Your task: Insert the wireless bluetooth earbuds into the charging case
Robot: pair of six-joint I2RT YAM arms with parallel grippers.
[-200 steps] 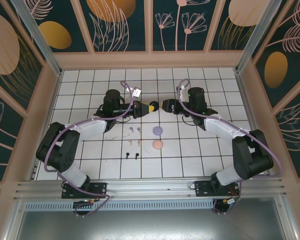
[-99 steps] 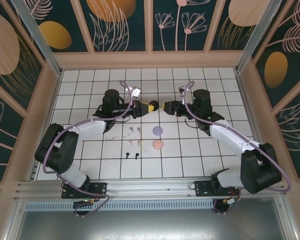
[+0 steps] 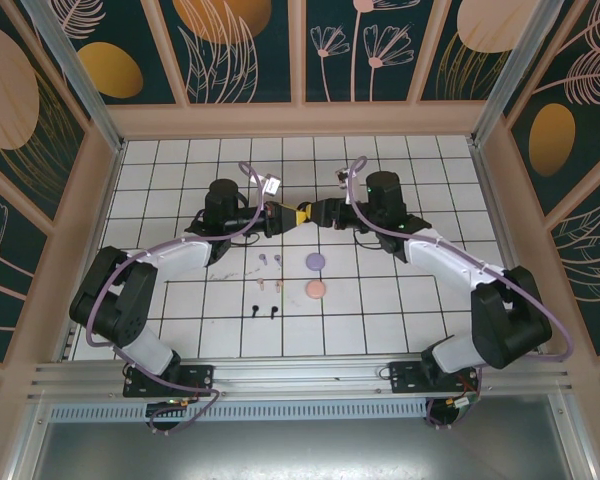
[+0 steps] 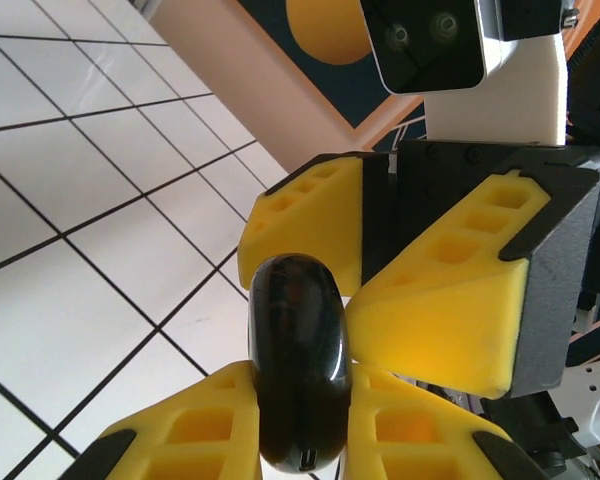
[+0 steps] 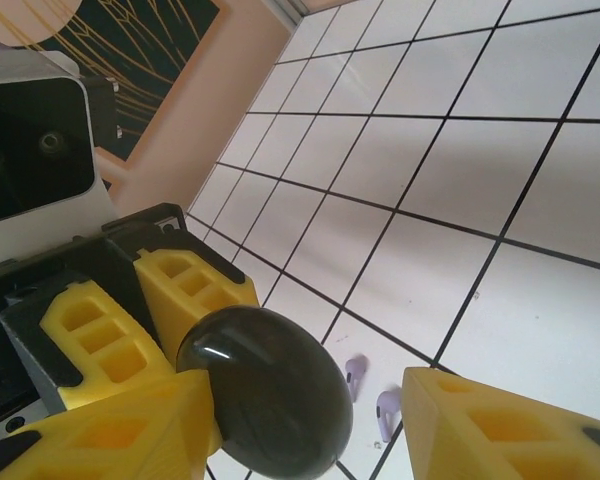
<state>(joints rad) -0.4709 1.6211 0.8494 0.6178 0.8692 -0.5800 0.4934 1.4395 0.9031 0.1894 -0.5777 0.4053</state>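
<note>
Above the table (image 3: pixel 180 180), the left gripper (image 3: pixel 298 214) is clamped on a black case (image 4: pixel 300 360). The right gripper (image 3: pixel 318 213) straddles it, jaws apart. The earbuds (image 3: pixel 268 285) lie on the tiles beside two round cases (image 3: pixel 316 262).

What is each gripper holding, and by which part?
The left gripper pinches the black charging case across its broad faces, near one end. The right gripper is open around the other end, not yet gripping.
</note>
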